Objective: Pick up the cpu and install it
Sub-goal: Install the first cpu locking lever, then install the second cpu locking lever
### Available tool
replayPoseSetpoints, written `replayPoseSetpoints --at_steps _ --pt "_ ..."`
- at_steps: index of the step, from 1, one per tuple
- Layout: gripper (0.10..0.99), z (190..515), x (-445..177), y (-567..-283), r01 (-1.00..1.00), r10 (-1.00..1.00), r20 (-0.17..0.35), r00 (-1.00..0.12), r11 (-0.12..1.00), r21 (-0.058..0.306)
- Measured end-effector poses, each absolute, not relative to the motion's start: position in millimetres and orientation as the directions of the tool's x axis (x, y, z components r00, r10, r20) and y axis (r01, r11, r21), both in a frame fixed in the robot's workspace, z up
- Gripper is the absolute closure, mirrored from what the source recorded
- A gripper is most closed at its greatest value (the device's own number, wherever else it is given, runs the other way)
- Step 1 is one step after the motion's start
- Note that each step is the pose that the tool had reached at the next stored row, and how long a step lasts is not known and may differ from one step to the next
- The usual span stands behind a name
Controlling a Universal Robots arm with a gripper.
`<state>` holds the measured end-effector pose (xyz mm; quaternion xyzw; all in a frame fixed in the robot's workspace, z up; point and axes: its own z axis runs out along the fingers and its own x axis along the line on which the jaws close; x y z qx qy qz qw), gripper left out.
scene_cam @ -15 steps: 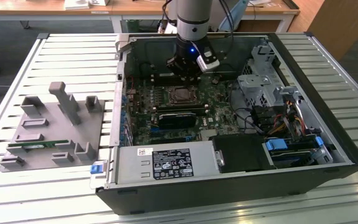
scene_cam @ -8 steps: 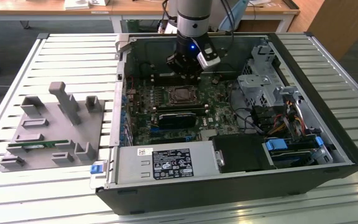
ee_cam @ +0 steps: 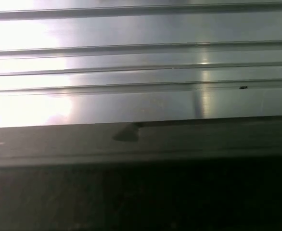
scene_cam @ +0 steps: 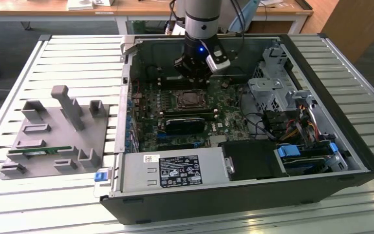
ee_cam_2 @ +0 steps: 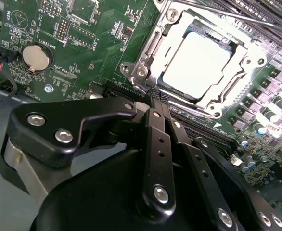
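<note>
Partly glare-washed cpu beyond fingers

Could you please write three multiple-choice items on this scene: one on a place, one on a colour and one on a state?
1. Where does the cpu lie?
A. On the grey holder beside the case
B. In the metal-framed socket on the motherboard
C. On top of the power supply

2. What colour is the motherboard?
A. Red
B. White
C. Green

3. In what state is the computer case?
A. Lying on its side with the side open
B. Standing upright and shut
C. Lying with its side panel fitted

Answers:
1 B: in the second wrist view the cpu sits with its silver top up inside the socket.
2 C: the motherboard is green.
3 A: in the exterior view the computer case lies flat with its insides showing.
</note>
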<state>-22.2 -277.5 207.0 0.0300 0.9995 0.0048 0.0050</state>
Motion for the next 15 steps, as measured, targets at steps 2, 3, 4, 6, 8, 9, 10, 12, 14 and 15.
replayPoseSetpoints --at_steps 2,3,4,6,8,9,10,12,14,15 --pt "0.980 206.9 -22.2 -278.1 0.060 0.060 -0.010 -0.998 0.998 0.010" --pt "0.980 206.9 -22.2 -278.5 0.060 0.060 -0.010 -0.998 0.998 0.010" --pt "0.980 206.9 -22.1 -278.8 0.060 0.060 -0.010 -0.998 0.998 0.010" --pt "0.980 206.9 -22.1 -279.5 0.060 0.060 -0.010 -0.998 0.998 0.010" --pt "0.980 206.9 -22.1 -280.4 0.060 0.060 -0.010 -0.998 0.998 0.010" --pt "0.980 206.9 -22.1 -280.7 0.060 0.060 -0.010 -0.998 0.998 0.010" --pt "0.980 206.9 -22.1 -281.2 0.060 0.060 -0.010 -0.998 0.998 0.010" --pt "0.980 206.9 -22.0 -282.4 0.060 0.060 -0.010 -0.998 0.998 0.010" --pt "0.980 206.9 -22.1 -283.8 0.060 0.060 -0.010 -0.998 0.998 0.010" --pt "0.980 206.9 -22.0 -284.4 0.060 0.060 -0.010 -0.998 0.998 0.010"
